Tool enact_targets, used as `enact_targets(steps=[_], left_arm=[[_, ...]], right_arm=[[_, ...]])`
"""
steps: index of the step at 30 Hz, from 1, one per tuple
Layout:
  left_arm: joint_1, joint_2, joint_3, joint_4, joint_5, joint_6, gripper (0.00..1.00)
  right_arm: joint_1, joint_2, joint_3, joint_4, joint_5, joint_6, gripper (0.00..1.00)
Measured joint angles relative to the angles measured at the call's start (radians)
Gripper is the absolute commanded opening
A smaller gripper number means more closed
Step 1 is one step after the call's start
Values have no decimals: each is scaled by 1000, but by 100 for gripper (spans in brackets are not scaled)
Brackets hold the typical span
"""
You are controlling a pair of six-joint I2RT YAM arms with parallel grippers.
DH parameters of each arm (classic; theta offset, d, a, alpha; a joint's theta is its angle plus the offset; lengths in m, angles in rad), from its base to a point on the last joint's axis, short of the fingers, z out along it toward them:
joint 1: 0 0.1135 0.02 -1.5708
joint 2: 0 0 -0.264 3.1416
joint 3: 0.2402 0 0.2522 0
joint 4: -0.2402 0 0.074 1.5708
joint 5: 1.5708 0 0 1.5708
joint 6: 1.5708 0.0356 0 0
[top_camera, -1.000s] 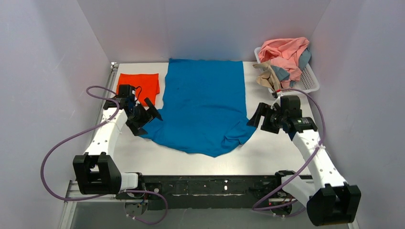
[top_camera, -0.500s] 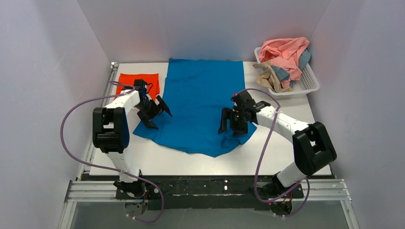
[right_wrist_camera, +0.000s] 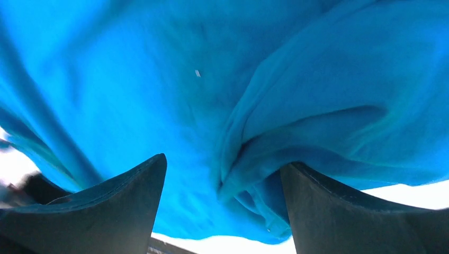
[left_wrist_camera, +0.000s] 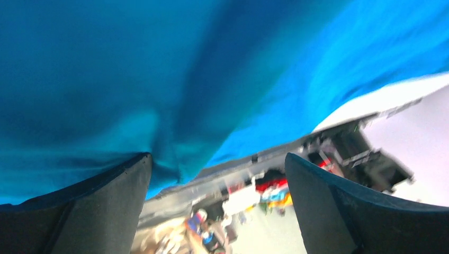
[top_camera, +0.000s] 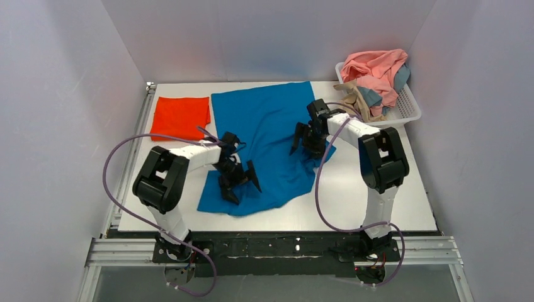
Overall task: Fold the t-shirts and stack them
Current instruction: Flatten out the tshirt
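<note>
Blue t-shirt (top_camera: 271, 119) spread askew, nothing gripped

The blue t-shirt lies rumpled across the middle of the surface (top_camera: 371, 195). The left end effector (top_camera: 241, 184) is over its near left part, fingers wide apart. The right end effector (top_camera: 306, 145) is at its right edge, also wide apart, with a fold of cloth bunched just ahead of it. A folded orange-red t-shirt (top_camera: 181, 116) lies at the far left.
</note>
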Motion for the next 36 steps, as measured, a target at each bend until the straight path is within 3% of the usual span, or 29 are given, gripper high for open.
enact_targets(steps=[4, 7, 11, 15, 19, 23, 26, 29, 32, 36], left_arm=[[-245, 26, -22, 74, 103, -129, 98], [-405, 133, 79, 157, 187, -241, 98], [-526, 264, 252, 346, 235, -360, 98], [-553, 319, 374, 417, 217, -382, 98], [-539, 275, 452, 287, 125, -261, 98], [-503, 89, 399, 96, -24, -105, 98], [-396, -97, 326, 6, -102, -27, 98], [-232, -169, 322, -25, -166, 25, 98], [-78, -85, 404, -55, -233, 82, 98], [24, 179, 638, -74, -245, 139, 98]], right_arm=[[-24, 146, 229, -22, -10, -76, 85], [-42, 230, 383, -28, -47, -142, 84], [-91, 258, 489, -43, -99, -222, 85], [-197, 210, 480, -60, -109, -273, 87], [-293, 83, 395, -83, -50, -303, 87], [-296, -117, 192, -76, -16, -297, 87], [-249, -251, 12, -63, -11, -275, 87], [-161, -338, -138, -60, -4, -254, 86], [-5, -375, -245, -41, 0, -216, 86], [183, -379, -328, 9, -32, -153, 85]])
